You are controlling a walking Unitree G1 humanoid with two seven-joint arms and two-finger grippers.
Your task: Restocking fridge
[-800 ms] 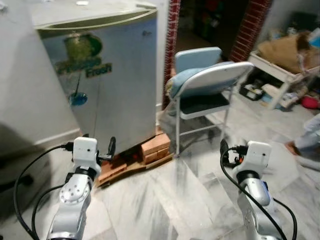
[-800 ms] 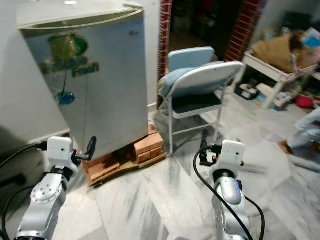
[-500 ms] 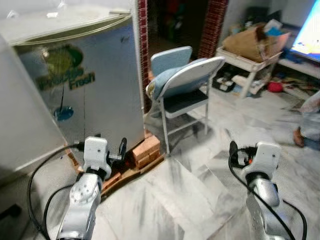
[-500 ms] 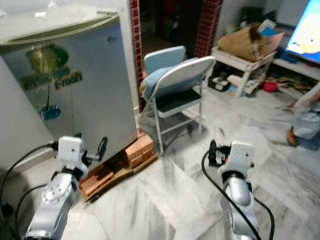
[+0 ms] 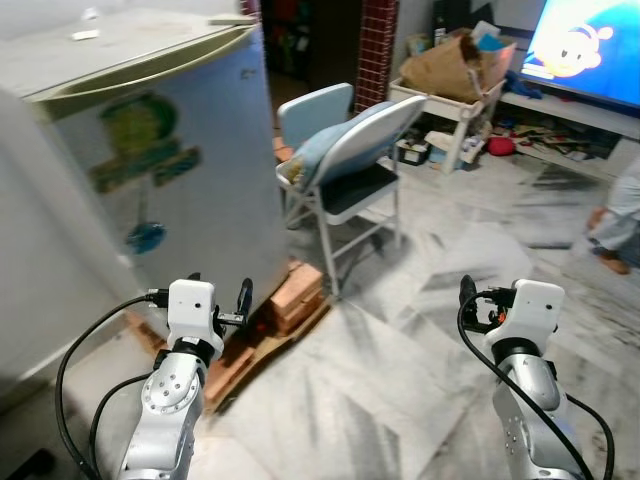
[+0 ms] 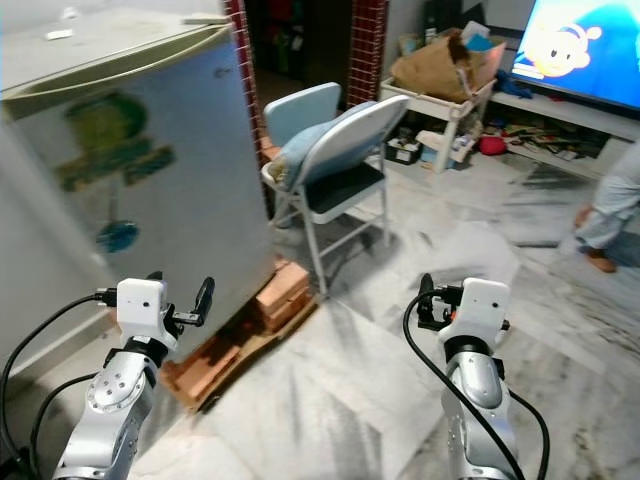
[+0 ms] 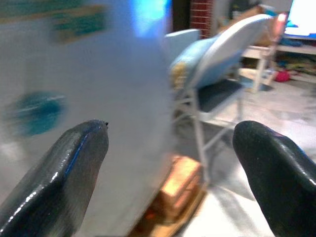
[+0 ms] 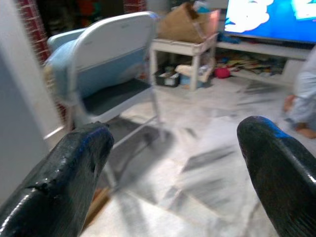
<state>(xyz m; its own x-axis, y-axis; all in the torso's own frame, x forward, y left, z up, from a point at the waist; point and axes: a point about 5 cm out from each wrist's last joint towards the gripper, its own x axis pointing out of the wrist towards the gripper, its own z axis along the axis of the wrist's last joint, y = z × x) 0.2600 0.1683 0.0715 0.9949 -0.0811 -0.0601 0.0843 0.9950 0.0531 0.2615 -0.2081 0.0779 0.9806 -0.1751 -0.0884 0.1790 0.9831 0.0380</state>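
Observation:
The small grey fridge (image 5: 150,170) with a green and blue sticker on its door stands at the left, door closed. It rests on bricks (image 5: 295,290) and a wooden board (image 5: 235,365). My left gripper (image 5: 220,300) is held low in front of the fridge's lower corner, open and with nothing between its fingers (image 7: 64,173). My right gripper (image 5: 480,300) hovers over the marble floor at the right. It is open and holds nothing, and its fingers (image 8: 69,173) point ahead, to the right of the chair.
A blue and white folding chair (image 5: 350,150) stands just right of the fridge. Behind it are a white table (image 5: 455,95) with a brown bag and clutter, and a lit TV (image 5: 590,50). A person's leg and foot (image 5: 615,225) are at the far right. Marble floor (image 5: 400,340) lies ahead.
The whole picture has swung to the right, so the fridge sits farther left and the TV has come into view. Both grippers have turned to the right too and stay open.

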